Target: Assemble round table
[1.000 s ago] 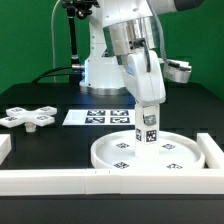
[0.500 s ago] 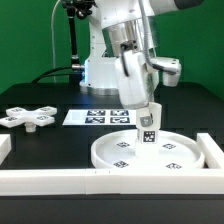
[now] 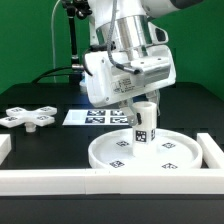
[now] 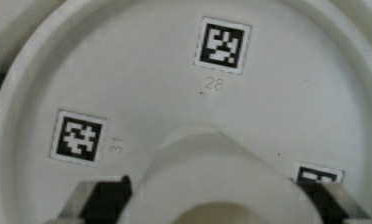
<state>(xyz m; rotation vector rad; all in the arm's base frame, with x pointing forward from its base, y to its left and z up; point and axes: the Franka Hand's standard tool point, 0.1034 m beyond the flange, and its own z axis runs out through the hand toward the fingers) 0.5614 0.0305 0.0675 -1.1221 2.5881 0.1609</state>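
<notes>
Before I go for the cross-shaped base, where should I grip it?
Probably one arm of the cross-shaped base, pinched across its width from straight above. It rests on its central peg with its arms off the table, so the arm's two upright sides are the faces open to the fingers.

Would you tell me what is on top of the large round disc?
The short cylinder leg stands upright near the middle of the round disc, with the gripper closed around its top. The disc's square tags show around it; the joint under the leg is hidden.
</notes>
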